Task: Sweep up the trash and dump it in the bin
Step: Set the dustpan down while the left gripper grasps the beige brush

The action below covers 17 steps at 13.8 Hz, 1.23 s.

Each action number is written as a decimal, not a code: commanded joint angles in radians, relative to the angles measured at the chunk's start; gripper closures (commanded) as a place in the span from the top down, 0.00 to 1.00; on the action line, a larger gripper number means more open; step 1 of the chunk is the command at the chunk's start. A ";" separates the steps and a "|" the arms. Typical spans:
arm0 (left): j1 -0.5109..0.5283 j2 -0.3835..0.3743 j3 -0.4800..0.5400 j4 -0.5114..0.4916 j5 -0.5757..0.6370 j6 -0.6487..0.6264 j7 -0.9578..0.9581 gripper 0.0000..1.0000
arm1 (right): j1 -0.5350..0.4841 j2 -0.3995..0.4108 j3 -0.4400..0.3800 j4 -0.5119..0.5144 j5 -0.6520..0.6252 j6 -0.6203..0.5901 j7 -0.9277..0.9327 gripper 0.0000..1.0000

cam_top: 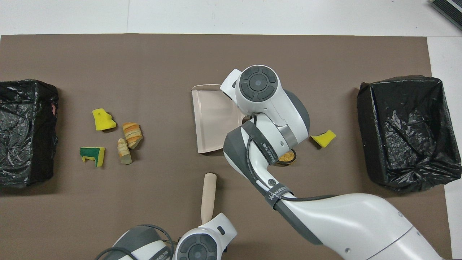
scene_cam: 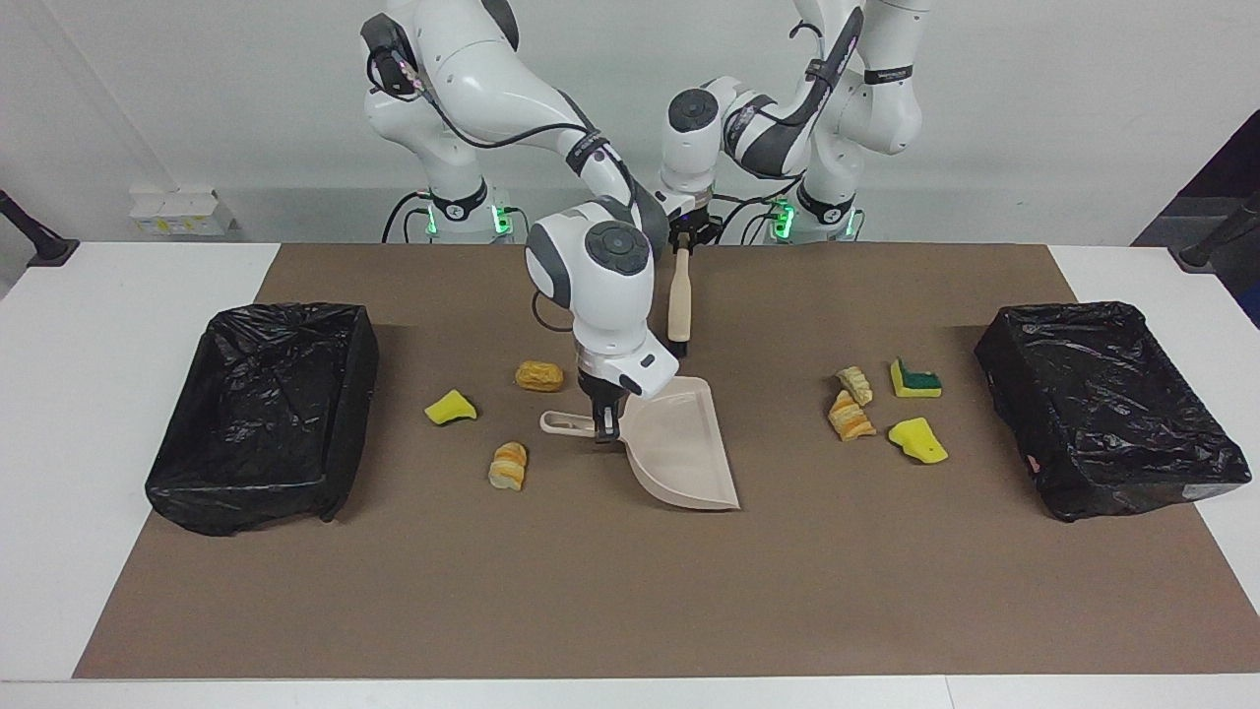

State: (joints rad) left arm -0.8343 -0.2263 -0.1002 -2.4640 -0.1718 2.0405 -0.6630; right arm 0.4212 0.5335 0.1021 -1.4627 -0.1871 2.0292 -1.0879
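Centre of the facing view: right gripper (scene_cam: 602,421) pinched shut on the handle of the beige dustpan (scene_cam: 684,453), pan mouth toward frame right. Upper centre: left gripper (scene_cam: 681,239) closed on the top of the brush (scene_cam: 678,300), bristles down.

Trash in two groups flanking the pan:
- Left of centre, near the handle end, none touching: bread roll (scene_cam: 539,375), yellow sponge chunk (scene_cam: 450,407), striped bread slice (scene_cam: 509,465).
- Right of centre, well apart from the mouth: two striped pieces (scene_cam: 850,418), green-layered sponge (scene_cam: 915,379), yellow wedge (scene_cam: 917,440).

Black-lined bins (scene_cam: 261,414) at both frame edges.
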 commanded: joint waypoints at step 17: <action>0.919 0.048 0.005 0.298 0.212 -0.329 0.474 0.00 | 0.068 0.020 0.007 0.021 0.043 -0.098 0.209 0.00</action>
State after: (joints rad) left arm 0.0399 -0.2042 -0.0806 -2.1833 0.0220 1.7024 -0.1899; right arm 0.4890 0.5381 0.1054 -1.4656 -0.1578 1.9508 -0.9048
